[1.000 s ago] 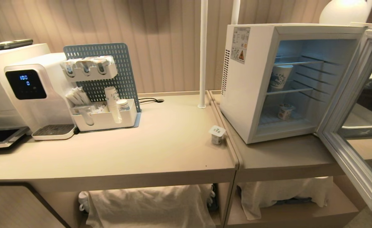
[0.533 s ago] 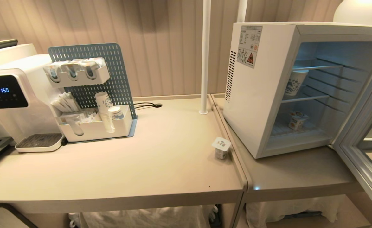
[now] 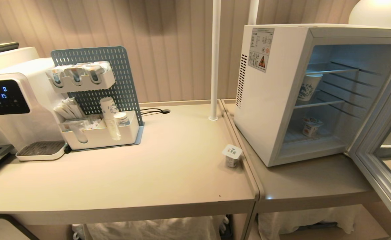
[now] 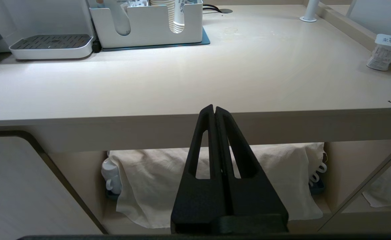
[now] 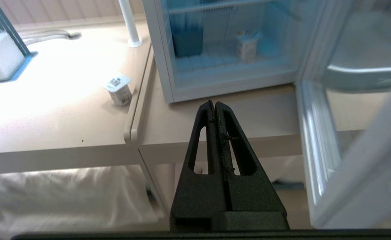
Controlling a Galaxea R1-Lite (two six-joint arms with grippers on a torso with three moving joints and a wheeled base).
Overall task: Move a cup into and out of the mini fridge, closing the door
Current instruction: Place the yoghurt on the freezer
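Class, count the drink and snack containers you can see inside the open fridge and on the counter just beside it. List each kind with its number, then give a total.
Paper cup on the middle shelf of the fridge: 1
Yogurt pot on the fridge floor: 1
Yogurt pot on the counter beside the fridge: 1
Total: 3

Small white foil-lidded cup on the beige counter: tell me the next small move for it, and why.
Probably open the right gripper and advance it toward the small white foil-lidded cup. The cup stands upright on the beige counter beside the white mini fridge, whose glass-windowed door is swung open. The gripper is shut and empty short of the counter edge; the left gripper sits farther off.
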